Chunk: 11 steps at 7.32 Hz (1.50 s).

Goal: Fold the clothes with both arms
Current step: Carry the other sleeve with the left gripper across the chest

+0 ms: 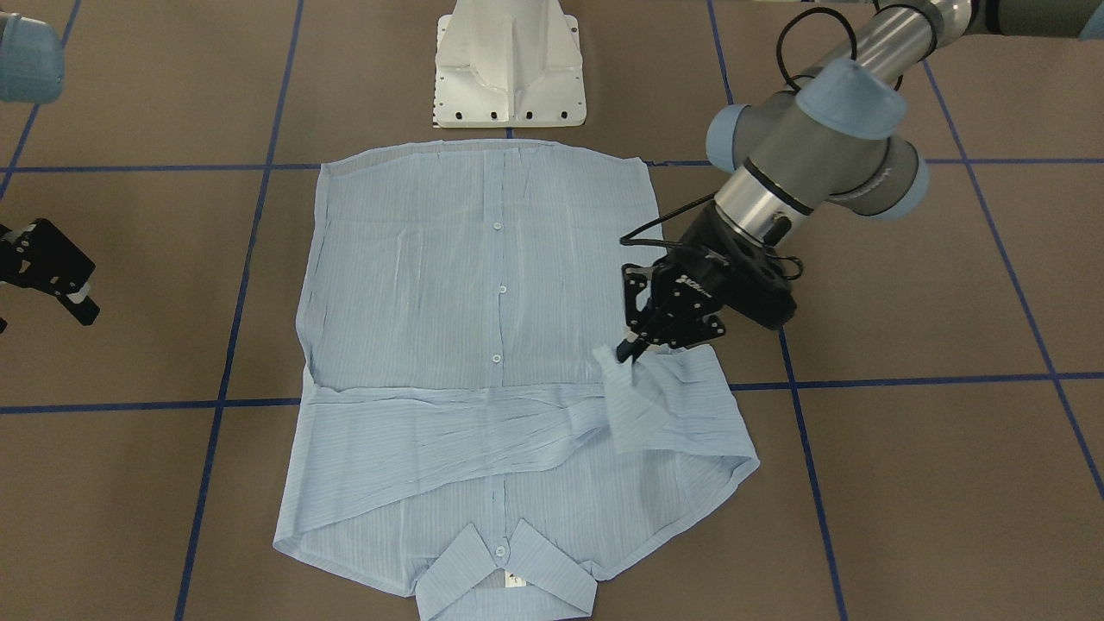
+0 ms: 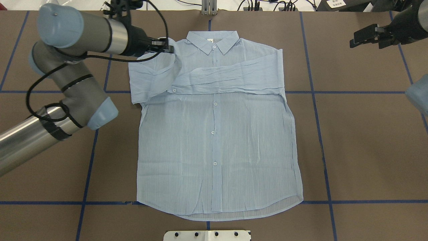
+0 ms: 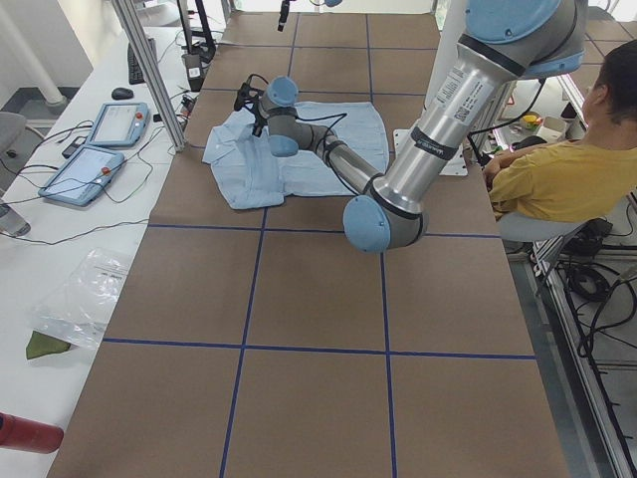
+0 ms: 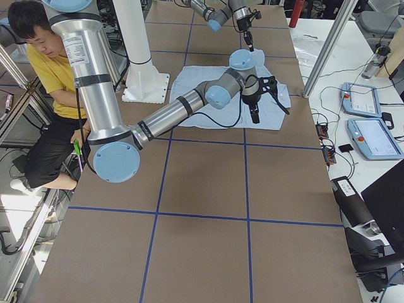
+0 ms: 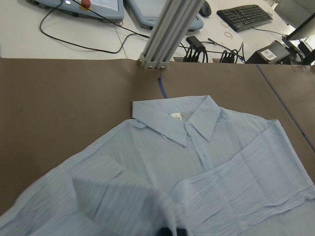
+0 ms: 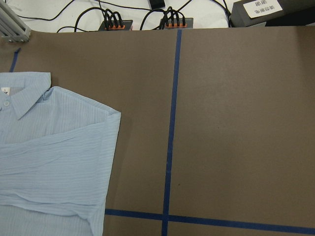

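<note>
The pale-blue shirt (image 2: 217,144) lies flat on the brown table, front up and buttoned, with its collar (image 2: 214,40) at the far side. One sleeve (image 2: 234,78) is folded across the chest. My left gripper (image 2: 170,50) is shut on the cuff end of the other sleeve (image 1: 634,405) and holds it lifted over the shoulder area. In the left wrist view the pinched cloth (image 5: 123,196) bunches up just in front of the fingertips. My right gripper (image 2: 359,36) hovers open beyond the shirt's far right corner, touching nothing. The right wrist view shows the shirt's collar, shoulder (image 6: 49,147) and folded sleeve beside bare table.
The white pedestal base (image 1: 509,69) stands at the shirt's hem side. Blue tape lines (image 2: 314,92) grid the table. A seated person in yellow (image 3: 567,169) is beside the table. Teach pendants (image 3: 100,139) and an aluminium post (image 5: 167,34) stand past the far edge.
</note>
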Each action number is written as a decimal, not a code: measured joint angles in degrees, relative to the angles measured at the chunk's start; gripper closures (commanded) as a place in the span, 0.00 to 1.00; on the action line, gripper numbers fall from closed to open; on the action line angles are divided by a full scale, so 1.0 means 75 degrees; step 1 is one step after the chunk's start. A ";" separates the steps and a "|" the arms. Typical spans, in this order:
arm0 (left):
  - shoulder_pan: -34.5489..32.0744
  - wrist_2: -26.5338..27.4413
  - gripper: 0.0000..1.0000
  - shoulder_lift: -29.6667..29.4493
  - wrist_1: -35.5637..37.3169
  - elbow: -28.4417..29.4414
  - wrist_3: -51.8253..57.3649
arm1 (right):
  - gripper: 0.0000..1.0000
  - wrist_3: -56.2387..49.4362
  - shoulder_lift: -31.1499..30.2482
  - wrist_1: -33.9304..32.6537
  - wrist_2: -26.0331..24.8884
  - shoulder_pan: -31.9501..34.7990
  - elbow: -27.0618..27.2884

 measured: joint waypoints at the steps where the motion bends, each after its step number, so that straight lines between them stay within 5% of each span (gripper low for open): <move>1: 0.0362 0.0455 1.00 -0.0521 0.0107 0.0374 -0.0298 | 0.00 0.0008 0.0007 -0.0003 -0.0001 0.0000 0.0000; 2: 0.0701 0.0900 1.00 -0.0885 0.0144 0.0734 -0.0448 | 0.00 0.0034 0.0016 -0.0004 -0.0002 0.0000 0.0000; 3: 0.1038 0.1309 0.82 -0.1195 0.0166 0.1050 -0.0513 | 0.00 0.0064 0.0019 -0.0004 0.0001 0.0000 0.0000; 4: 0.1367 0.1696 0.01 -0.1542 0.0175 0.1428 -0.0545 | 0.00 0.0078 0.0020 -0.0004 0.0003 0.0000 -0.0002; 8: 0.2022 0.2192 0.00 -0.2203 0.0274 0.2088 -0.1172 | 0.00 0.0157 0.0012 0.0006 -0.0001 0.0000 -0.0005; 11: 0.2040 0.2137 0.00 -0.1870 0.1687 0.1078 -0.0279 | 0.00 0.1094 0.0024 0.0022 -0.0080 -0.0135 0.0172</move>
